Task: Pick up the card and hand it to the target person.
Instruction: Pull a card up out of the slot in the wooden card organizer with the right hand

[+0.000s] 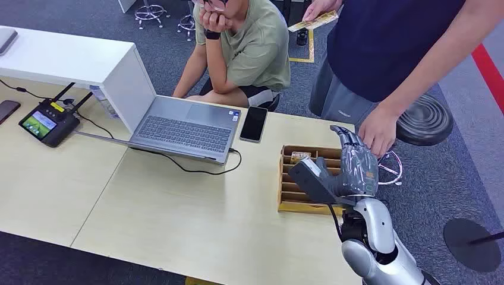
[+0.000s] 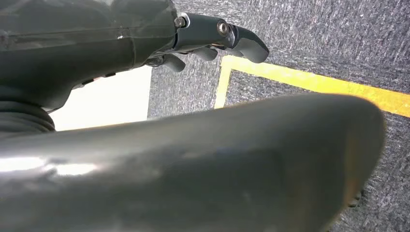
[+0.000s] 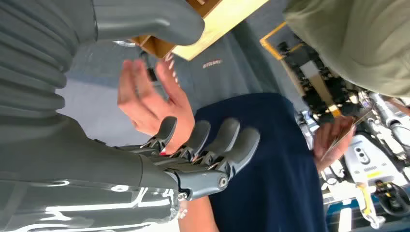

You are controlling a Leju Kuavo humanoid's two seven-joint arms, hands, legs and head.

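The right hand (image 1: pixel 356 169) is raised over the desk's right edge, just above the wooden card box (image 1: pixel 289 200) that sits at that edge. From the right wrist view its fingers (image 3: pixel 212 142) are apart and only slightly bent, thumb clear of them, and nothing lies between them, so it looks spread and holding nothing. A standing person in a dark shirt (image 1: pixel 380 41) has one hand (image 1: pixel 377 130) lowered right beside those fingertips, palm toward them. This person's other hand (image 1: pixel 318 9) is up near the chest, pinching a yellowish card (image 1: pixel 312 22), so the card appears to be with the person already, well beyond the desk's far edge. A second person in a green shirt (image 1: pixel 255 50) sits past the far edge, behind the laptop (image 1: pixel 184 127) and the phone (image 1: pixel 254 123). The left hand (image 2: pixel 212 38) is seen from its own wrist camera over grey carpet with a yellow floor line (image 2: pixel 309 82); whether it is spread or curled I cannot tell. The main risk I see is the robot's fingers bumping the person's lowered hand, since they sit so close. A lowering arm could also catch the box's rim and shove it off the desk's right edge.
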